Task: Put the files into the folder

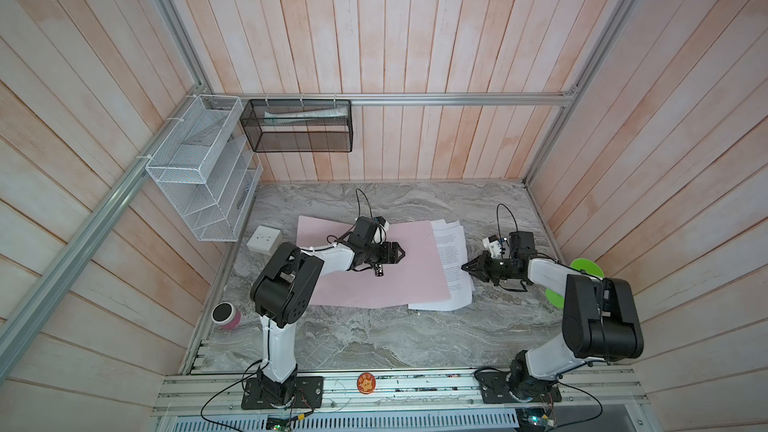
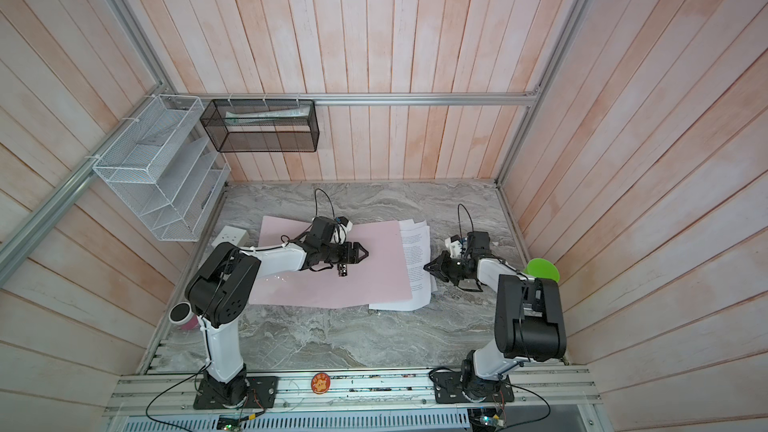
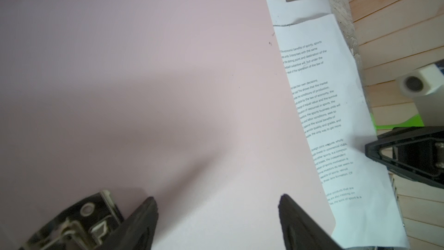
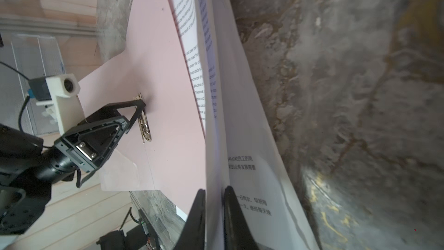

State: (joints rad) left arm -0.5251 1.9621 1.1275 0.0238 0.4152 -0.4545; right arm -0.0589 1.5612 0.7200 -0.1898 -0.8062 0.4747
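Bench state, both arms in frame

Folder (image 1: 415, 280): pink, lying open and flat in the middle of the marble table (image 1: 374, 338), inside face up. A small metal clip (image 4: 144, 126) sits on the fold, about halfway along it. The clip also shows close up in the left wrist view (image 3: 79, 220).

Papers (image 1: 451, 243): a white printed stack on the table at the folder's right edge, slightly fanned so that several corners show at the far end. The folder's edge lies over the papers' left margin, and in the left wrist view the text lines (image 3: 312, 107) are cut off at the pink border. They are not in the folder yet.

Left gripper (image 1: 400, 252): fingers spread wide over bare pink (image 3: 217, 208), low above the folder and just beside the clip. In the right wrist view one fingertip (image 4: 143, 104) is at the clip's far end; I cannot tell whether it touches.

Right gripper (image 1: 463, 268): fingers pressed together on the papers' right edge, pinching it. The right wrist view shows white paper running between the two black fingers (image 4: 198, 212), with that edge lifted off the table. I cannot tell how many sheets are in the pinch.

Surroundings:
- white wire rack (image 1: 199, 184) on the left wall
- black mesh basket (image 1: 299, 126) on the back rail
- white socket box (image 1: 264, 238) near the folder's far left corner
- pink and black cylinder (image 1: 226, 315) at the left table edge
- green disc (image 1: 586, 270) behind the right arm
- orange round badge (image 1: 366, 382) on the front rail
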